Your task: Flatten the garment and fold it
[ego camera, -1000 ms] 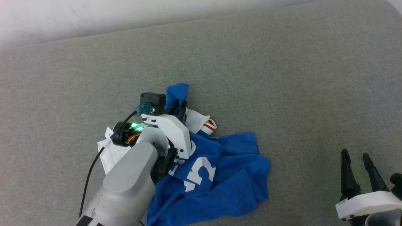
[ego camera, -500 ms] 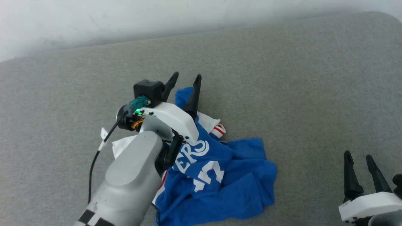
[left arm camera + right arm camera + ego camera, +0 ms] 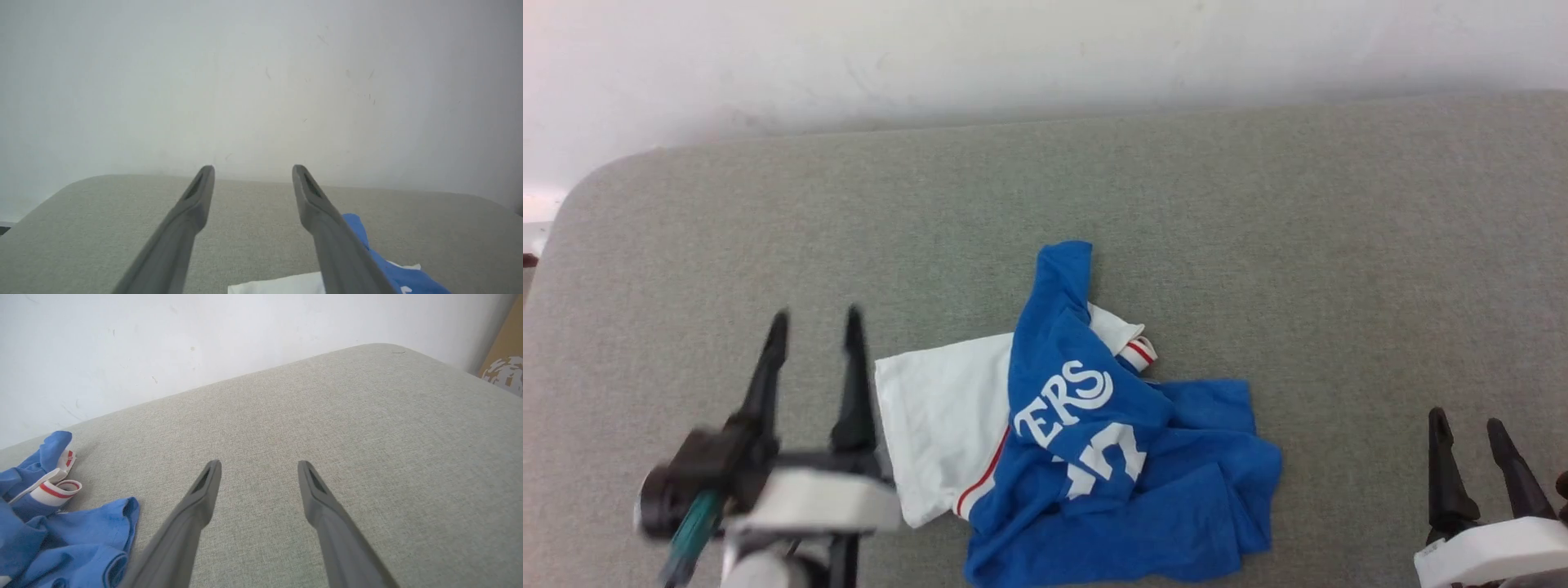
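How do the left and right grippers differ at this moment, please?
The left gripper stands close beside the white sleeve of the garment; the right gripper stands apart from its blue edge, across bare grey surface. The left gripper looks blurred in the head view; the right gripper is sharp. Both are open and hold nothing.

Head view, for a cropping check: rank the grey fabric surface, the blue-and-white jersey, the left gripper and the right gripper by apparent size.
1. grey fabric surface
2. blue-and-white jersey
3. left gripper, blurred
4. right gripper, cropped by the frame, so unsure versus left
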`<state>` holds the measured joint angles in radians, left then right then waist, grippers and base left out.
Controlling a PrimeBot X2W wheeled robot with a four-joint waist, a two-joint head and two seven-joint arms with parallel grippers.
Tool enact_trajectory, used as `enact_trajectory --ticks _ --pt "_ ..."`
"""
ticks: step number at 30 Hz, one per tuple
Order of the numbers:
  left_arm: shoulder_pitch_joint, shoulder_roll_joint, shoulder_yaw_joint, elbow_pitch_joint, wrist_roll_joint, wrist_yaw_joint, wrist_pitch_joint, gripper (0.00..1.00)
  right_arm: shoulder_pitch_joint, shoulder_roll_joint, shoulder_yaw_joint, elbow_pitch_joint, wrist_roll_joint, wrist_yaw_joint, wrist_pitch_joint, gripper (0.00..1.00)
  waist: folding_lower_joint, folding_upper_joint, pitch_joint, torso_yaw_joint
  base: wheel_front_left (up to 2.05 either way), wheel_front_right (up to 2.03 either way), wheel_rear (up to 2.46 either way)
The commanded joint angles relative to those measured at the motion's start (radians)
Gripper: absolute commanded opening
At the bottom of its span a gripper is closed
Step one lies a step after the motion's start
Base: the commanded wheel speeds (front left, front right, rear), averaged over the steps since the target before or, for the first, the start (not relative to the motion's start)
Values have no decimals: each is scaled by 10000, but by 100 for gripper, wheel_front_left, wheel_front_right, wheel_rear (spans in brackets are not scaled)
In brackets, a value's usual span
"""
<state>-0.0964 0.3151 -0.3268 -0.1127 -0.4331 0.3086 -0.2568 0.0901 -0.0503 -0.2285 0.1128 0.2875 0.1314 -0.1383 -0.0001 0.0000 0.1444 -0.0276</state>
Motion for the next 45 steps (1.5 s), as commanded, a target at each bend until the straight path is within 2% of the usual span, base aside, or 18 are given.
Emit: enact_trajectory --ticks 1,7,13,18,22,27,32,37,45 --pt "493 -75 264 -336 182 61 -46 100 119 1 -18 -61 -102 -7 23 100 1 0 -49 120 0 0 0" --pt "2631 -699 1433 -1307 851 -94 -47 100 309 1 38 -149 -126 -7 128 100 1 0 -170 412 0 0 0" --pt "3028 -1283 1862 -1332 1309 -715 -48 100 -24 1 445 -754 -533 -7 709 100 1 0 -89 695 0 0 0" --pt "2794 -1706 1939 -1191 1634 -1236 -48 100 -1276 1 1337 -1541 -665 -7 2216 100 1 0 249 815 0 0 0" --pt "2553 -1953 1922 -951 1791 -1606 -48 100 -2637 1 2199 -1666 -828 -7 4216 100 1 0 530 938 0 0 0" --pt "2284 -2192 1843 -594 1915 -1971 -49 100 -4167 -510 3354 -1059 -889 -7 6739 100 1 0 746 1242 0 0 0" --pt "2155 -2346 1851 -300 1976 -2215 -49 100 -5023 -906 4004 -187 -533 -7 8307 100 1 0 875 1572 0 0 0" --pt "2046 -2448 1910 -88 1994 -2414 -49 100 -5352 -999 4184 568 -324 -7 8968 100 1 0 1020 1881 0 0 0" --pt "1823 -2535 1929 118 2160 -2675 -49 100 -5518 -886 4320 1590 -307 -7 8963 100 1 0 1274 2192 0 0 0"
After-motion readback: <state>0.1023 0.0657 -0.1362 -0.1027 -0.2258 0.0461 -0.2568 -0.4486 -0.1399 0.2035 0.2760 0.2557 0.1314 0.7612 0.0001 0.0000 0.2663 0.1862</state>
